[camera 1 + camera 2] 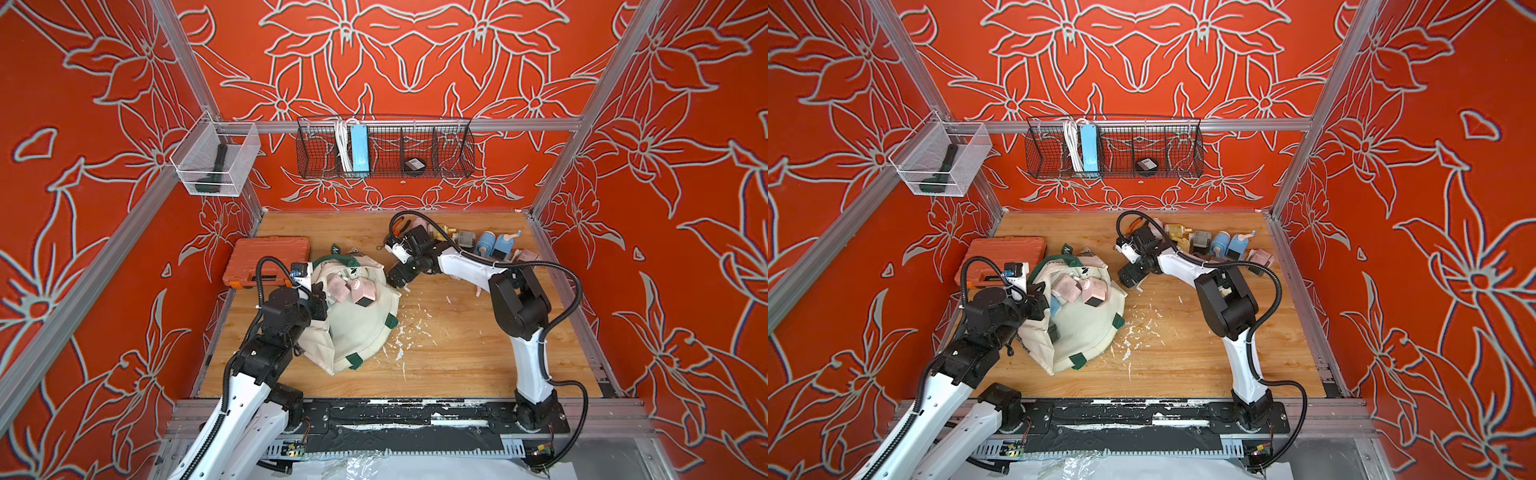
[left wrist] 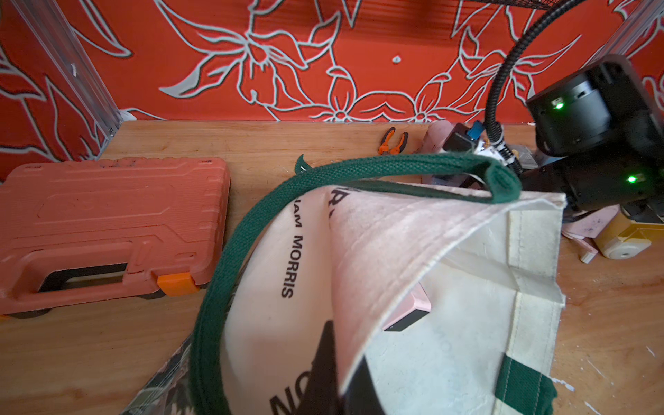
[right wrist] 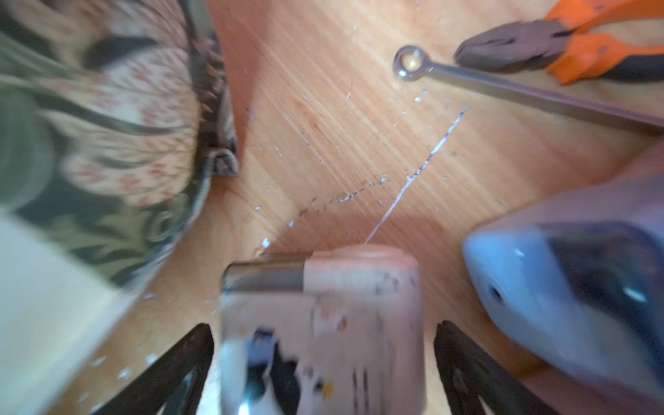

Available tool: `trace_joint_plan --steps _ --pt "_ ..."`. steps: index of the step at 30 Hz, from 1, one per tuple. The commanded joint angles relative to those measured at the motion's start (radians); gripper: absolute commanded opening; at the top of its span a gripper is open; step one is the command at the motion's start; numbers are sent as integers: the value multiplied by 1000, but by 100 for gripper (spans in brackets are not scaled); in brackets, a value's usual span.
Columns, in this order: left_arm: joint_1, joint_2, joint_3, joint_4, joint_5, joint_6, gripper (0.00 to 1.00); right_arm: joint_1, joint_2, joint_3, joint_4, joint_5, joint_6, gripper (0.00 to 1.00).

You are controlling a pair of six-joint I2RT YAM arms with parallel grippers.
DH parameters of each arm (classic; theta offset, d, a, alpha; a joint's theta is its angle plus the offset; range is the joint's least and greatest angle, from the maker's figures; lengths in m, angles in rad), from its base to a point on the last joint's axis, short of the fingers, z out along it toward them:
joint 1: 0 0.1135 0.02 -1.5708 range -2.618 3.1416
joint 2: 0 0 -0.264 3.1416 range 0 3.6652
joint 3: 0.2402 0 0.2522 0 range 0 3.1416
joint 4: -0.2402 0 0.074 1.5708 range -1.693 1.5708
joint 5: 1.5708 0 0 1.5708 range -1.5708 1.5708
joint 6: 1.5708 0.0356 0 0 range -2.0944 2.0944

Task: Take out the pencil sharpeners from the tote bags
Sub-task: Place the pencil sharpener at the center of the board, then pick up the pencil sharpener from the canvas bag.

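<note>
Reckoning 12 o'clock as the back wall, the tote bag (image 1: 357, 332) slumps at about 9 o'clock on the wooden table (image 1: 457, 353). Two pink pencil sharpeners (image 1: 361, 291) sit in its open mouth, and more stand in a row (image 1: 494, 245) at 1 o'clock. The left gripper (image 1: 325, 306) has its jaws pressed together on the bag's canvas rim, holding the mouth up. The right gripper (image 3: 323, 341) hangs just off the bag's 2 o'clock edge with its jaws spread wide. A pink sharpener (image 3: 359, 287) lies between them with a gap on each side, apparently set down and not pinched, though that view is blurred. A blue-grey sharpener (image 3: 557, 305) lies close beside it. A finger lifting away at a slant could clip either one and send it skidding into the bag or the orange-handled pliers (image 3: 593, 54). If the left jaws slip, the floppy canvas would likely fold over the pink pair and hide them. The green strap (image 2: 251, 215) arches close to the right arm, and a crank or finger could snag it on the next reach and drag the bag. The canvas reads "…IAM MORRIS" (image 2: 289, 266), with "NO" (image 2: 284, 399) cut off lower down. The orange tool case (image 2: 107, 222) at 10 o'clock shows no legible name.
</note>
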Motion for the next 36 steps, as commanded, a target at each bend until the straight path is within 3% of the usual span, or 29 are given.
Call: trace_joint_plan --steps 1,5,13,17,21,29,36 --pt "7 -7 -12 33 0 5 0 3 -86 -29 13 -12 44 99" --pt "7 -12 -14 35 1 6 0 4 -215 -112 45 -15 129 97" --pt "7 -20 -17 42 16 3 0 31 -588 -418 208 -136 391 85" --pt "7 -21 -20 46 19 3 0 127 -738 -525 230 -77 384 83" --pt "7 -13 -20 49 23 4 0 300 -833 -613 280 1 280 81" --pt "7 -10 -21 54 30 3 0 476 -637 -588 356 106 244 79" --pt "7 -5 -21 52 25 3 0 508 -350 -408 348 454 216 89"
